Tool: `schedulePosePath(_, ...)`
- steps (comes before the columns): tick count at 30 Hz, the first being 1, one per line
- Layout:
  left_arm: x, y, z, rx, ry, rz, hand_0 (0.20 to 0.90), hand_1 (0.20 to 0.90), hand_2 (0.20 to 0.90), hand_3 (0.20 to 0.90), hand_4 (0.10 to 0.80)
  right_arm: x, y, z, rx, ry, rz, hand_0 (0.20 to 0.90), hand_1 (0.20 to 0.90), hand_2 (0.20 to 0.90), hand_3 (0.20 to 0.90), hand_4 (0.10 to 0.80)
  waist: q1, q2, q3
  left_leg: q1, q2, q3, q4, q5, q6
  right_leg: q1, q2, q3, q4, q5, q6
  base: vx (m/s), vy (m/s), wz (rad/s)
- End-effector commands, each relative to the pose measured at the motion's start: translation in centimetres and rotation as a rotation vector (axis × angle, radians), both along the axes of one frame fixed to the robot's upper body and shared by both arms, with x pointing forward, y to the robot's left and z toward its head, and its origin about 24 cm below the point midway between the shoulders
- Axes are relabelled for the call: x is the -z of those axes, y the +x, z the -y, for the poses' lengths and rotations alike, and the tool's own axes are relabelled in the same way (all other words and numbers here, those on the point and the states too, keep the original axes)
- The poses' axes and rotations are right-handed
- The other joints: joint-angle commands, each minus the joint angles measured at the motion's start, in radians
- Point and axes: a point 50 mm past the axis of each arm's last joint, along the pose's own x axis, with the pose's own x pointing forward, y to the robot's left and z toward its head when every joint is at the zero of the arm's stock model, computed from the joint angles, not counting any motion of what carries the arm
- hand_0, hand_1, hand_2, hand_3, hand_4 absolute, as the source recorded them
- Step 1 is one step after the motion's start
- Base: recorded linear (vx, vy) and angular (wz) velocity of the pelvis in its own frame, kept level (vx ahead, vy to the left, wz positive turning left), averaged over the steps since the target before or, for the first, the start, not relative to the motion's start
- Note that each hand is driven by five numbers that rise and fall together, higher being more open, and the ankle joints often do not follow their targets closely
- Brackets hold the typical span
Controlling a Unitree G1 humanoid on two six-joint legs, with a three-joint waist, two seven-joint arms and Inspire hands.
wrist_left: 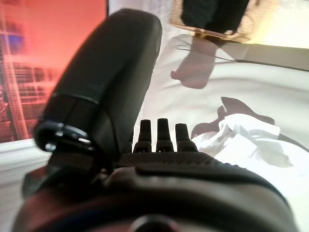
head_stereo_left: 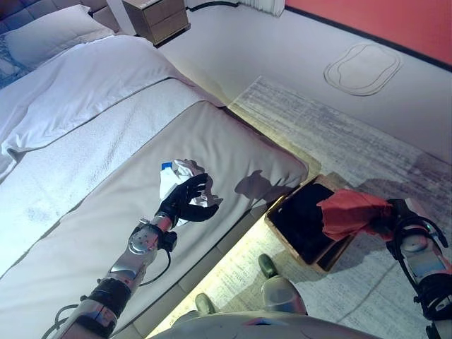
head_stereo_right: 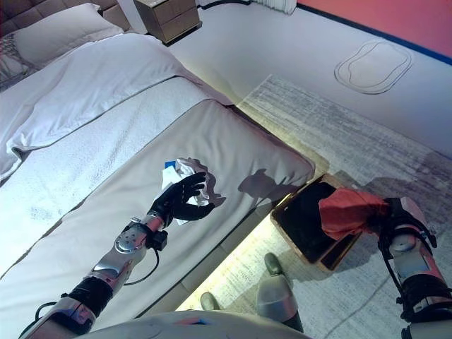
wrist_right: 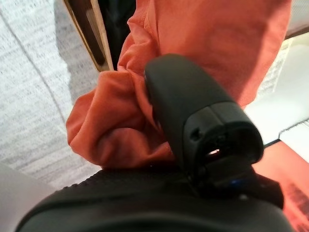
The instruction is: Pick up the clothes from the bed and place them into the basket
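The right hand (wrist_right: 212, 145) holds a red cloth (head_stereo_left: 349, 212), thumb and fingers curled into a bunch of it. The cloth hangs from the hand toward the basket (head_stereo_left: 282, 227), draping over the basket's near rim, so the dark opening lies partly under the cloth, on the side away from the wrist. A drop looks to turn on this: the hand itself sits outside the rim, over the rug (head_stereo_left: 367, 141), but much of the cloth is already above the hollow. It likely need not travel further over the opening before letting go.

The left hand (head_stereo_right: 180, 198) is over the bed (head_stereo_left: 85, 233), at a crumpled white cloth (head_stereo_left: 185, 173). In the head views its open fingers are in front of the cloth, with the heap lying beyond the fingertips and a little to the thumb side. In its wrist view the fingers (wrist_left: 158, 131) point forward and the white cloth (wrist_left: 241, 140) shows beside them, not clearly inside the grasp. It does not grip the cloth; whether it touches it cannot be told.

The right hand is the nearer to the basket; the left is well apart from it, across the bed's edge.

The inside of the basket is dark, so its contents cannot be made out. The right fingers are buried in red folds. A small blue patch shows at the white cloth's far edge; what it is stays unclear.
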Motion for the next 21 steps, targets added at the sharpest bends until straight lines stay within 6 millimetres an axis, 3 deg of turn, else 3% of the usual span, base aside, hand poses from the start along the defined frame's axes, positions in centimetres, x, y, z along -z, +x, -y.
schedulePosePath(1, -5.5, 3.3, 0.8, 0.075, 0.005, 0.291, 0.9, 0.9, 0.9, 0.9, 0.8, -6.0, 4.4, 0.7, -0.02, -0.162, 0.234, 0.9, 0.9, 0.9, 0.9, 0.8, 0.036, -0.034, -0.008, 0.027, 0.011, -0.05, 0.11, -0.187, 0.009, -0.088, -0.015, -0.082, 0.064, 0.011, 0.007, -0.053, -0.025, 0.01)
schedulePosePath(9, -5.4, 3.2, 1.2, 0.069, -0.04, 0.301, 0.9, 0.9, 0.9, 0.9, 0.8, -7.0, 5.4, 0.6, -0.003, -0.209, 0.261, 0.9, 0.9, 0.9, 0.9, 0.8, 0.047, -0.001, -0.002, 0.017, 0.006, -0.064, 0.091, -0.168, -0.001, -0.082, -0.017, -0.09, 0.051, 0.006, -0.001, -0.019, -0.004, 0.01)
schedulePosePath(21, -5.5, 3.0, 1.0, 0.043, -0.066, 0.316, 0.9, 0.9, 0.9, 0.9, 0.8, -6.5, 5.3, 0.3, -0.02, -0.227, 0.235, 0.9, 0.9, 0.9, 0.9, 0.8, 0.07, -0.014, -0.005, 0.004, 0.01, -0.096, 0.061, -0.141, -0.006, -0.069, -0.013, -0.104, 0.035, 0.004, -0.009, -0.016, -0.003, 0.05)
